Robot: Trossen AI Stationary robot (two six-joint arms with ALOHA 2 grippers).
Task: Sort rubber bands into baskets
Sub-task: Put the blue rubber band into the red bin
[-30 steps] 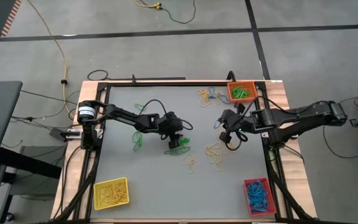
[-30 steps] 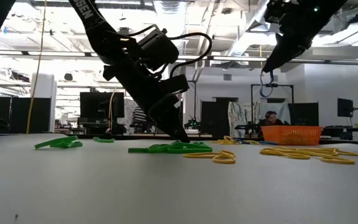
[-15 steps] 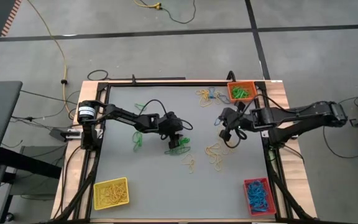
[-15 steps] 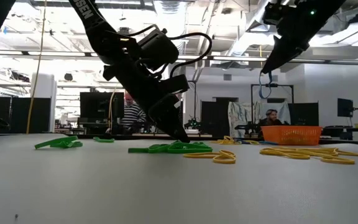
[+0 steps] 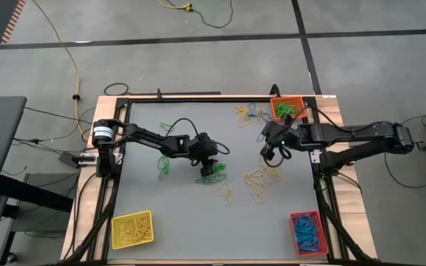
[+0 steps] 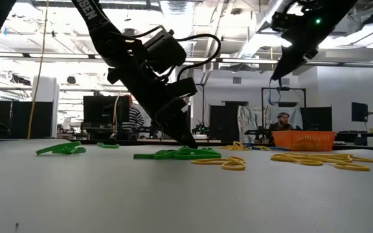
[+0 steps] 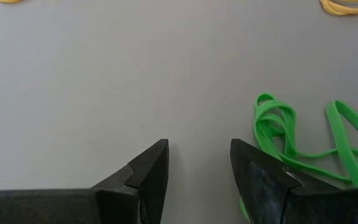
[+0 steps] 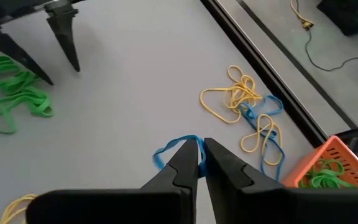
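At table centre the left gripper (image 5: 211, 174) had not moved over the last second: tips down by the green bands (image 5: 213, 176), jaws released. To its right, the right gripper (image 5: 271, 150) had shifted toward the orange basket (image 5: 288, 109), pinching a blue band (image 8: 178, 147); blue likely belongs in the red basket (image 5: 308, 231).

A long yellow cable (image 5: 59, 46) trails over the grey floor, off the far left corner of the wooden-edged table (image 5: 198, 140). Beyond the table's far side, a person in a striped top (image 6: 132, 120) stands among dark monitors (image 6: 100, 110), and another person (image 6: 282, 123) sits.
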